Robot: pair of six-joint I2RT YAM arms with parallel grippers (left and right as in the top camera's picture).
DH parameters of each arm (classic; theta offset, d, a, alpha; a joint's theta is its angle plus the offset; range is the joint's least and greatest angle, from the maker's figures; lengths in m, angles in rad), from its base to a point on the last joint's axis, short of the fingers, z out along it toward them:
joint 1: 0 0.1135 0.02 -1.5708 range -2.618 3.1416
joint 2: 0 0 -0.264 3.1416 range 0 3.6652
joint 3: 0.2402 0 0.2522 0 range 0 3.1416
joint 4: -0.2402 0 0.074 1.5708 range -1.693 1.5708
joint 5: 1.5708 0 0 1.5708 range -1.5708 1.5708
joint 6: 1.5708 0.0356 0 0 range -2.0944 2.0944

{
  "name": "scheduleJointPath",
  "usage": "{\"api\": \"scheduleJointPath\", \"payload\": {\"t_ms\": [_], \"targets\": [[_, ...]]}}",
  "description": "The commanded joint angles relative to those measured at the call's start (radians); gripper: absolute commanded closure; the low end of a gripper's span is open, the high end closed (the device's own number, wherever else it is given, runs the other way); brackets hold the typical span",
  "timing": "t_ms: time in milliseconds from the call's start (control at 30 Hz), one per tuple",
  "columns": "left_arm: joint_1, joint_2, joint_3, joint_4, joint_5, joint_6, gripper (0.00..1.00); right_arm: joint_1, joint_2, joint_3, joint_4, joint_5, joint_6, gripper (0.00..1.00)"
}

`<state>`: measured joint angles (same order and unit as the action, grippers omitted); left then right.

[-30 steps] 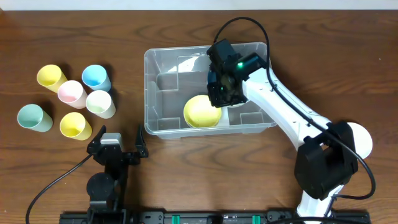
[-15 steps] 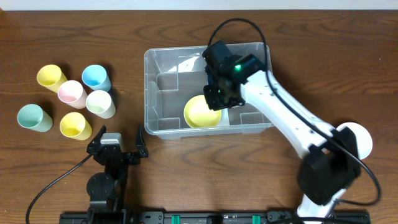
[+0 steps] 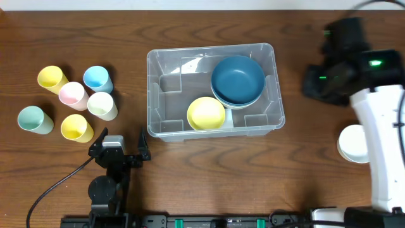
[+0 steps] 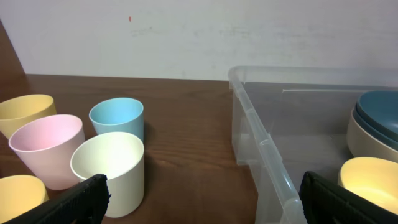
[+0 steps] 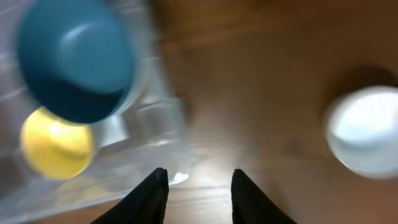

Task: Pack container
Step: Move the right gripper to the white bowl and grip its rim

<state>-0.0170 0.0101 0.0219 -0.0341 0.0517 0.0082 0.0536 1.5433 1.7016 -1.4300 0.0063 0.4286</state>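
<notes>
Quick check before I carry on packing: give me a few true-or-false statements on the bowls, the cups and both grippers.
1. The blue bowl sits inside the container. True.
2. Six cups stand left of the container. True.
3. The yellow bowl stands among the cups. False: it is in the container, beside the blue bowl.
4. The right gripper holds the white bowl. False: its fingers are empty; the white bowl rests on the table.
5. The left gripper is shut. False: its fingers stand wide apart.
</notes>
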Motion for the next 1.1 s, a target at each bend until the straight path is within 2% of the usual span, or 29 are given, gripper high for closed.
{"api": "scheduleJointPath", "payload": {"t_ms": [0,133,433,667,700,767,867,1067], "targets": [[-0.003,-0.006,-0.018,-0.035,-0.011,0.014,0.02,-0.113,-0.023,-0.050,-0.022,0.020,0.030,0.65],[-0.003,-0.006,-0.018,-0.035,-0.011,0.014,0.02,-0.212,-0.085,-0.199,0.014,0.018,0.043,0.65],[-0.003,-0.006,-0.018,-0.035,-0.011,0.014,0.02,-0.393,-0.329,-0.666,0.281,-0.045,0.160,0.62],[-0.003,-0.006,-0.018,-0.035,-0.011,0.014,0.02,-0.478,-0.386,-0.848,0.409,0.020,0.249,0.62],[-0.003,-0.006,-0.018,-0.035,-0.011,0.014,0.02,-0.493,-0.386,-0.867,0.433,0.037,0.266,0.61],[-0.003,-0.006,-0.018,-0.035,-0.011,0.014,0.02,-0.515,-0.386,-0.891,0.473,0.050,0.287,0.48],[-0.003,-0.006,-0.018,-0.035,-0.011,0.014,0.02,-0.546,-0.386,-0.907,0.525,0.050,0.289,0.35],[-0.003,-0.006,-0.018,-0.035,-0.011,0.014,0.02,-0.601,-0.379,-0.907,0.557,0.059,0.289,0.28]]}}
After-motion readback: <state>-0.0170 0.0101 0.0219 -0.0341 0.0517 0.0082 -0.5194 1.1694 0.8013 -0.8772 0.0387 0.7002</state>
